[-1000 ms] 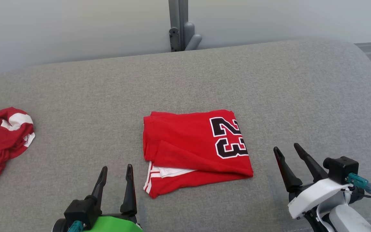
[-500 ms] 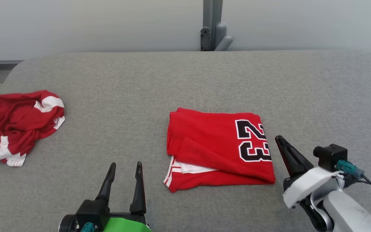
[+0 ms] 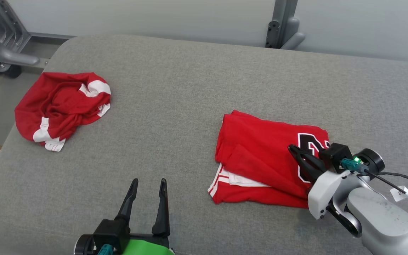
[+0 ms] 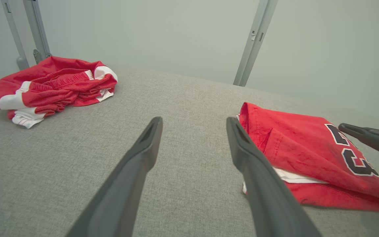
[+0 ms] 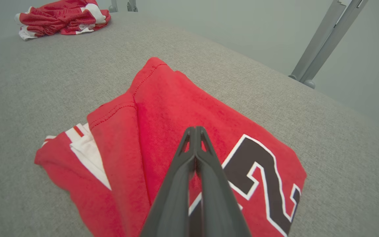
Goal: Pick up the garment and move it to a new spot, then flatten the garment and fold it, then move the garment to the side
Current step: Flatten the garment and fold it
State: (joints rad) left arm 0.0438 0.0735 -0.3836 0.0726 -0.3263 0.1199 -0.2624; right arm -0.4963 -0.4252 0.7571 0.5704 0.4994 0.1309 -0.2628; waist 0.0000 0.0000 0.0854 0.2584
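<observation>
Two red garments lie on the grey cushion (image 3: 175,88). The folded jersey (image 3: 257,152) sits right of centre, towards the near edge. It has a black, white-edged "23" on its right part, and a white-striped layer peeks out at its near left corner. The crumpled heap (image 3: 58,102), red with white bands, lies well apart at the far left, close to the cushion's left edge.

The right gripper (image 3: 290,147) is over the jersey's right part, at the number, with its two fingers pressed together tip to tip. Whether the tips touch the cloth cannot be told. The left gripper (image 3: 149,181) hangs at the near edge, left of the jersey and apart from it. Its jaws are spread wide, with bare cushion showing between the fingers.
</observation>
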